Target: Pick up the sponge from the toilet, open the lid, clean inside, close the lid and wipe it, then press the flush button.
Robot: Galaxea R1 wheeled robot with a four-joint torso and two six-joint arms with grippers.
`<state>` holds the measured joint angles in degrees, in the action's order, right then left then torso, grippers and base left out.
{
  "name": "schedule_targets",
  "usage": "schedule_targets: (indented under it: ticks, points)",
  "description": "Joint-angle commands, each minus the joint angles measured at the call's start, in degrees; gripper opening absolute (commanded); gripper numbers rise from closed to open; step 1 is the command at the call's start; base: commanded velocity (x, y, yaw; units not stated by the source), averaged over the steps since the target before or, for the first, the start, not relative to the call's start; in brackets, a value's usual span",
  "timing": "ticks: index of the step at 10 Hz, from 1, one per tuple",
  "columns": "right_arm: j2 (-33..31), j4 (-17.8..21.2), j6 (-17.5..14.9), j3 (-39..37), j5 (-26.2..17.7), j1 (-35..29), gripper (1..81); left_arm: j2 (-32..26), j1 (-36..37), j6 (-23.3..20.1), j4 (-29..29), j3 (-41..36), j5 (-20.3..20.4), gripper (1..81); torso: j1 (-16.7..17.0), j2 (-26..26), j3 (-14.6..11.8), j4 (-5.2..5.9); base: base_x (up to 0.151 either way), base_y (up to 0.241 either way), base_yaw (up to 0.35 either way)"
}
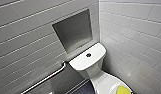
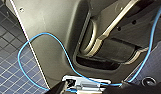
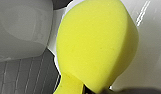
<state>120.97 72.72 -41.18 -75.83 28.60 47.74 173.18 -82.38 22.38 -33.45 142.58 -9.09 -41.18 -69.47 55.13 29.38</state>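
The white toilet (image 1: pixel 96 72) stands in the corner, its tank top (image 1: pixel 81 62) carrying a round flush button (image 1: pixel 88 54). The lid (image 1: pixel 106 86) lies down over the bowl at the lower edge of the head view. The bright yellow sponge (image 1: pixel 123 90) is over the lid's near part. In the right wrist view the sponge (image 3: pixel 96 42) bulges large and is pinched narrow at its base, where my right gripper (image 3: pixel 81 90) is shut on it, with the white lid (image 3: pixel 151 50) behind. My left gripper (image 2: pixel 96 89) is open and holds nothing.
Grey tiled walls meet behind the toilet, with a recessed niche (image 1: pixel 73 30) above the tank. A metal grab bar (image 1: pixel 46 78) runs along the left wall. Dark small-tiled floor (image 2: pixel 8 62) lies below, and a blue cable (image 2: pixel 46 37) loops over the robot's own body.
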Motion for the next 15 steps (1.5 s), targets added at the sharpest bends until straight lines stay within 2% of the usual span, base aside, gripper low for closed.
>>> schedule_targets:
  ticks: [1,3,4,6,7,9,11,15]
  points:
    - [10.42,11.29,-8.57,-17.54,-9.52,-19.2,1.0,-0.9,-0.37,-0.15,-0.04,-0.02,-4.53,81.1,0.0,0.0,0.0,0.0,0.0,0.0,0.0]
    - [18.61,14.73,-8.57,-27.84,-11.35,-21.41,1.0,-0.81,-0.46,-0.15,-0.04,0.07,-4.88,81.1,0.0,0.0,0.02,-0.02,0.0,0.0,0.0]
    - [22.64,16.22,-8.48,-32.84,-14.25,-20.97,1.0,-0.81,-0.46,-0.15,-0.04,0.07,-4.88,81.1,0.0,0.02,0.02,0.0,0.0,0.0,0.0]
    - [29.01,16.05,-8.57,-40.44,-16.64,-17.38,1.0,-0.81,-0.46,-0.15,-0.04,0.07,-4.79,81.1,-0.05,0.07,0.05,0.0,0.0,0.0,0.0]
    - [30.23,15.36,-8.65,-41.59,-18.14,-15.61,1.0,-0.81,-0.46,-0.15,-0.04,0.07,-4.79,81.1,-0.07,0.07,0.05,0.0,0.0,0.0,0.0]
    - [28.04,13.77,-8.74,-35.52,-16.65,-12.89,1.0,-0.81,-0.46,-0.15,-0.04,0.07,-4.79,81.1,-0.07,0.09,0.05,0.0,0.0,0.0,0.0]
    - [23.91,11.83,-8.92,-25.24,-8.03,-9.64,1.0,-0.81,-0.46,-0.15,-0.12,0.07,-4.79,81.1,-0.07,0.09,0.05,0.0,0.0,0.0,0.0]
    - [14.25,11.75,-8.57,-17.07,-7.07,-5.41,1.0,-0.81,-0.46,-0.15,-0.12,0.07,-4.8,81.1,-0.07,0.09,0.05,0.0,0.0,0.0,0.0]
